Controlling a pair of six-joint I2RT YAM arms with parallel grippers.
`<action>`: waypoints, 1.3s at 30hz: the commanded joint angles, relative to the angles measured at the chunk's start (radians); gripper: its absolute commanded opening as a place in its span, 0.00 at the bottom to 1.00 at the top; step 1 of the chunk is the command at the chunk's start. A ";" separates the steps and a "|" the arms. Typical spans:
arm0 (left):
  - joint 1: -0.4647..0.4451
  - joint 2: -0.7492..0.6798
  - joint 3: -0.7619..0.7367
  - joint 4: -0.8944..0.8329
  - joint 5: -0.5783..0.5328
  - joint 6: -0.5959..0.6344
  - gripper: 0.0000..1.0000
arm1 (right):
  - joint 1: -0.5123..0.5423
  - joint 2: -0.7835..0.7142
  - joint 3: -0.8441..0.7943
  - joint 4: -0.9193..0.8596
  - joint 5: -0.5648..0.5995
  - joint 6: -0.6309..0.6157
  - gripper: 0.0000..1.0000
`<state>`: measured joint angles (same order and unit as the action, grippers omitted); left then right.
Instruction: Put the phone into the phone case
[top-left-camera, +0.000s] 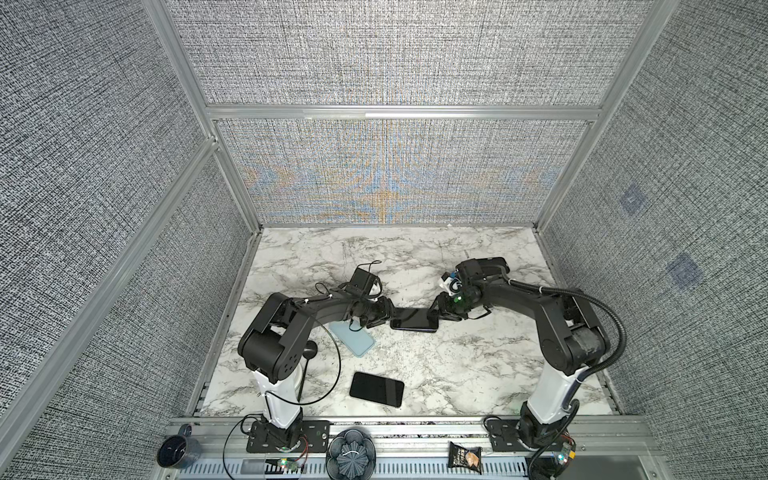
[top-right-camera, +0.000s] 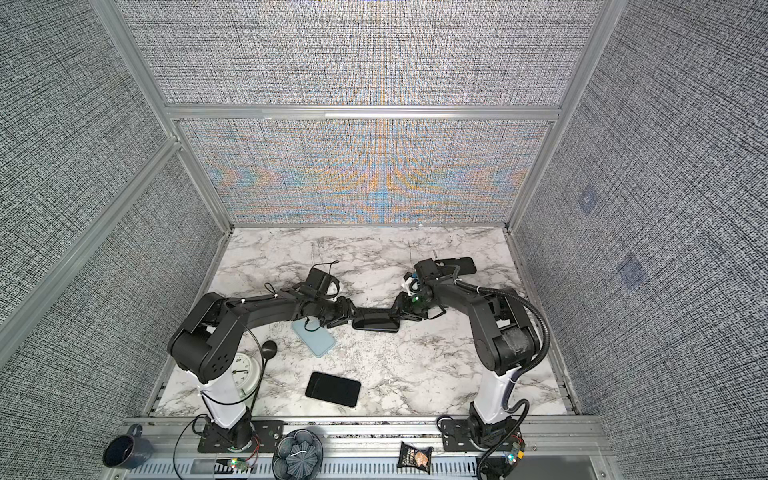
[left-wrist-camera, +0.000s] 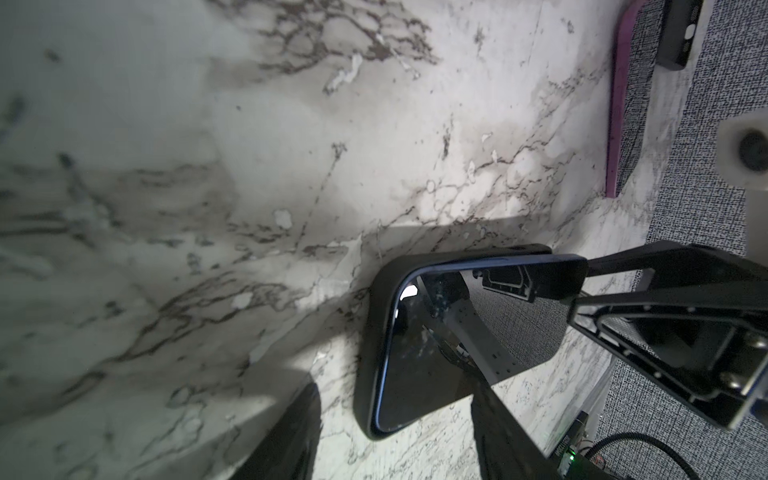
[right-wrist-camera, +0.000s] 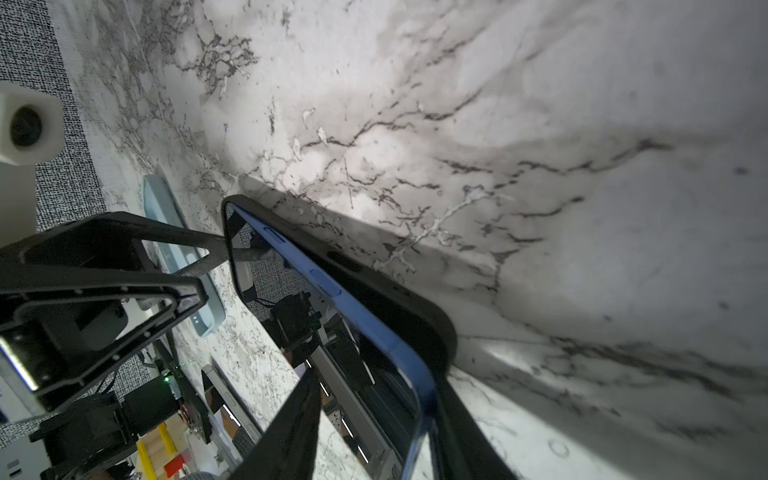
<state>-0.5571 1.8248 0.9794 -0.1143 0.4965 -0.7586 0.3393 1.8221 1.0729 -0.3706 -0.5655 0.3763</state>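
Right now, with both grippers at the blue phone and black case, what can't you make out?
Blue phone in the black case: one end cut off by the right wrist picture's edge, so seating unclear.
Right gripper: grip too small in both top views.
Light blue case: partly under the left arm in both top views.
Clock: partly behind that arm in a top view.

Showed a glossy, mirror-smooth glass face on the phone (left-wrist-camera: 449, 345), rimmed in smooth blue metal-like banding. Showed matt black, rubbery-looking plastic on the phone case (left-wrist-camera: 372, 332). Presented a smooth, faintly sheened marble-patterned surface on the table (top-left-camera: 457, 357), coarse grey woven cloth on the walls (top-left-camera: 83, 208), brushed aluminium on the frame rails (top-left-camera: 399, 112), and satin plastic on the pale-blue case (top-left-camera: 359, 343).
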 joint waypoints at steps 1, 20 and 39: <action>-0.006 0.002 0.008 -0.034 -0.009 0.037 0.60 | 0.008 -0.014 0.008 -0.036 0.037 -0.020 0.48; -0.017 0.010 0.027 -0.076 -0.013 0.080 0.60 | 0.042 -0.123 -0.010 -0.102 0.193 -0.025 0.56; -0.017 0.006 0.022 -0.081 0.002 0.080 0.59 | 0.128 -0.241 -0.180 -0.009 0.268 0.075 0.50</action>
<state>-0.5735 1.8324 1.0027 -0.1654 0.4992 -0.6880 0.4633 1.5753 0.8959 -0.4049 -0.3058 0.4362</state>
